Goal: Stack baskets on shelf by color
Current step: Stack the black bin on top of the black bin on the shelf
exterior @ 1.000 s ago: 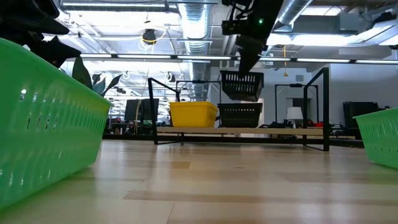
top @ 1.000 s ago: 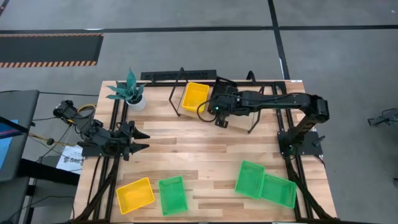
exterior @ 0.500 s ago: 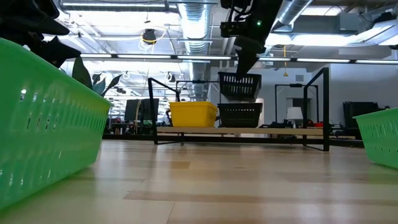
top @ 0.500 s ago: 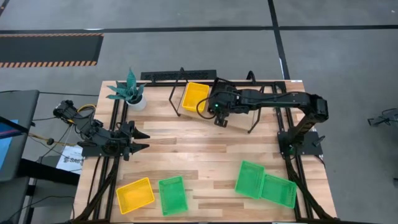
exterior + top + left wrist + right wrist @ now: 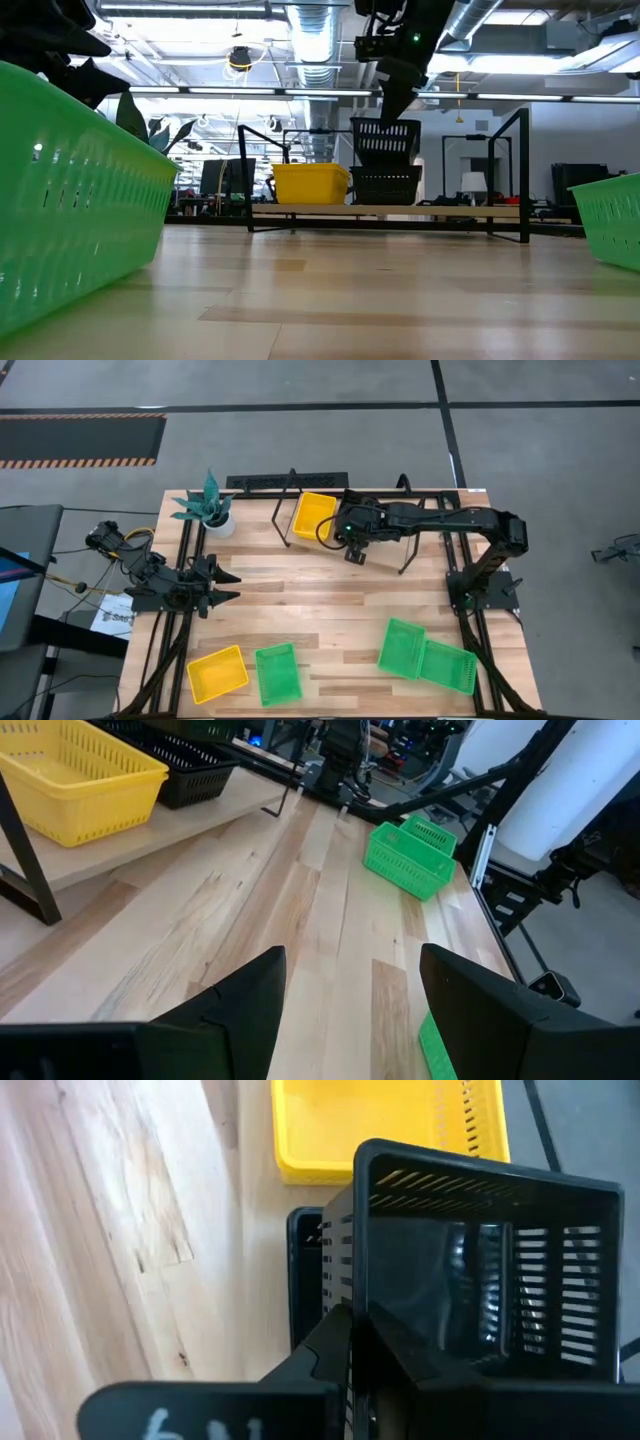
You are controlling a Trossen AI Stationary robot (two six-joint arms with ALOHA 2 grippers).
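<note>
Two black baskets sit one above the other at the shelf (image 5: 300, 211): from the low view I see one black basket (image 5: 385, 184) resting on the board beside a yellow basket (image 5: 311, 183), and a second black basket (image 5: 385, 141) hanging just over it, carried by my right gripper (image 5: 352, 1342), whose fingers pinch that basket's near wall. In the right wrist view the held basket fills much of the right half of the frame, with the lower black one showing beneath its edge and the yellow one just beyond. From above, the right arm reaches across the far side of the table to the shelf, next to the yellow basket (image 5: 314, 516). My left gripper (image 5: 222, 585) waits at the table's left edge, its fingers spread wide and empty, clear in the left wrist view. Near the front edge lie another yellow basket (image 5: 217, 673) and a green basket (image 5: 277, 673) just beside it; two more green baskets (image 5: 404, 648) (image 5: 448, 666) lie toward the right, overlapping each other. A potted plant (image 5: 208, 506) stands at the far left corner.
</note>
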